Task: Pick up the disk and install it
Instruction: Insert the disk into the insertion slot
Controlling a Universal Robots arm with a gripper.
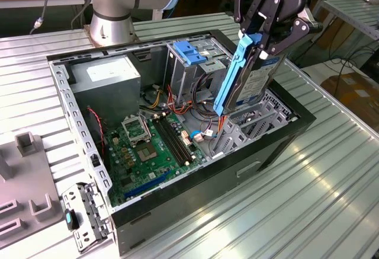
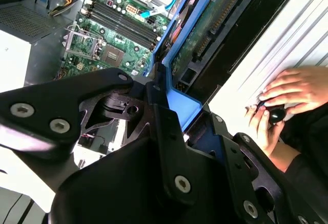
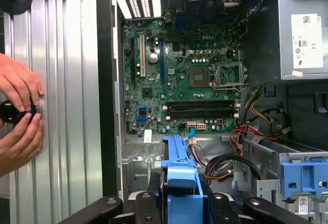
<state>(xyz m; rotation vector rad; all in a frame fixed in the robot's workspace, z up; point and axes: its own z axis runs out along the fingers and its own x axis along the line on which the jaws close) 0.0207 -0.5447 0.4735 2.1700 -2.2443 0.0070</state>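
Note:
My black gripper [image 1: 267, 41] is shut on the disk [image 1: 253, 84], a silver drive in a blue carrier rail [image 1: 233, 78]. The disk hangs tilted on edge over the right end of the open computer case [image 1: 278, 152], with its lower end just above the grey drive cage [image 1: 246, 130]. In the second wrist view the disk's green circuit-board underside [image 2: 211, 23] and blue rail [image 2: 180, 105] run out from between my fingers [image 2: 160, 112]. The first wrist view has the blue rail [image 3: 179, 168] pointing at the case floor beside the motherboard [image 3: 179, 75].
Inside the case are the motherboard [image 1: 148, 146], a grey power supply box [image 1: 109, 80], red and yellow cables [image 1: 177, 102] and a blue latch plate [image 1: 189, 51]. A person's hands [image 3: 18, 112] rest on the ribbed metal table [image 1: 308, 200] beside the case, holding a small black knob.

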